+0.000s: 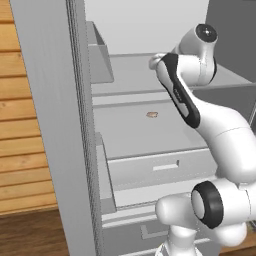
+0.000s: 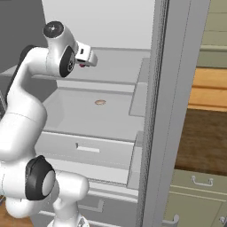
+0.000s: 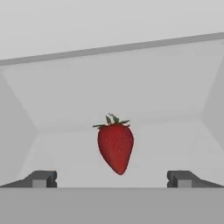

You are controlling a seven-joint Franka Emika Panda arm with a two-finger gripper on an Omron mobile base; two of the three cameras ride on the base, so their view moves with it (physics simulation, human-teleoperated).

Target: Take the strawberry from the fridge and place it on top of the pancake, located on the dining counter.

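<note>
Strawberry (image 3: 115, 148) lies on a pale shelf (image 3: 175, 135) inside the open fridge (image 1: 150, 75); you see the gripper (image 3: 112, 179) spread wide before it, fingers on either side, grasping nothing.

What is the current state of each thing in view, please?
fridge: door open, shelves exposed.
strawberry: lying on a fridge shelf, not gripped.
gripper: open, facing the strawberry, fingertips wide apart.
small tan item: lying on the lower shelf.
</note>
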